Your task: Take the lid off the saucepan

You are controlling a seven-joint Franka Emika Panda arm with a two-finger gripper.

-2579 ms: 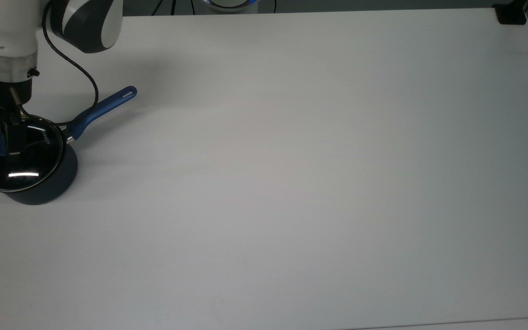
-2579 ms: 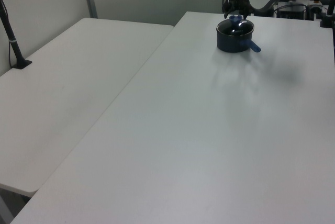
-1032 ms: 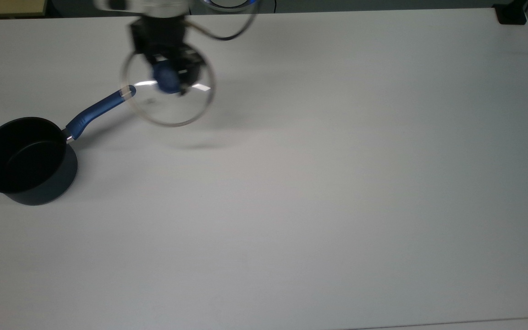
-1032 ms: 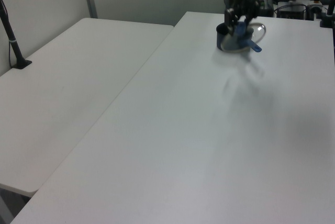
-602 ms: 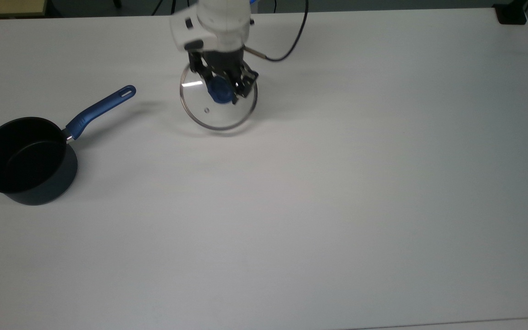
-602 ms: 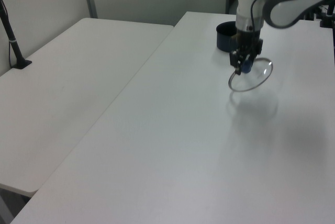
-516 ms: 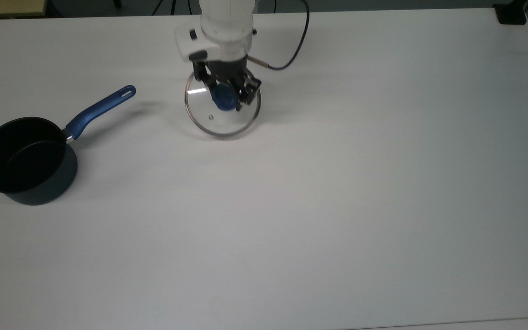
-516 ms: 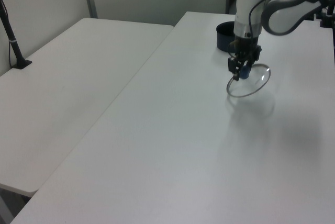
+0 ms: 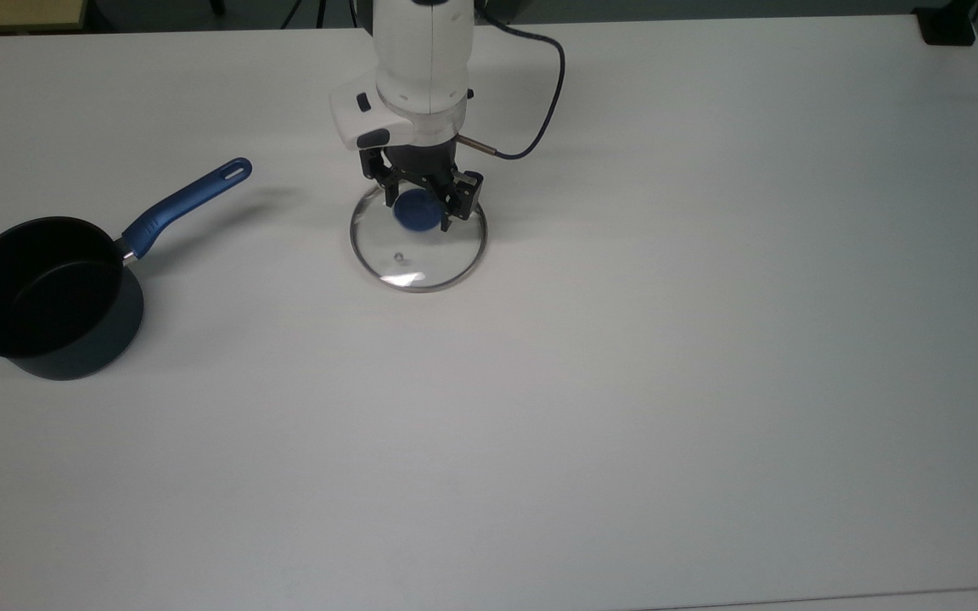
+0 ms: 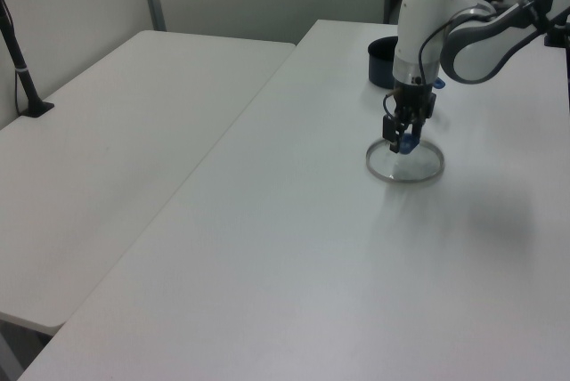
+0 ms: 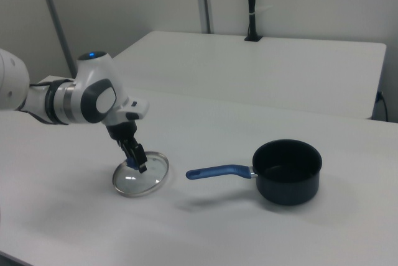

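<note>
The lid [image 9: 408, 259], clear glass with a metal rim and a blue knob [image 9: 415, 212], lies flat on the white table near the top view's upper middle. My gripper [image 9: 418, 210] stands straight down over it, fingers opening on either side of the knob. The saucepan [image 9: 39, 288] sits uncovered at the top view's left edge, its black inside showing and its blue handle [image 9: 183, 204] pointing towards the lid. In the left view the lid [image 10: 405, 166] rests under my gripper [image 10: 401, 142], with the saucepan [image 10: 383, 59] behind. In the right view the lid [image 11: 146, 179] is left of the saucepan [image 11: 287, 169].
A dark cable [image 9: 540, 110] loops from the wrist. A black mount [image 9: 947, 30] sits at the table's far right corner in the top view. A second white table [image 10: 107, 132] with a black post [image 10: 22, 69] adjoins in the left view. Wide bare tabletop [image 9: 625, 382] lies in the top view's lower part and right.
My gripper lifted the lid off the saucepan, carried it to the top view's upper middle, and lowered it until it lies flat on the table. The saucepan stayed in place.
</note>
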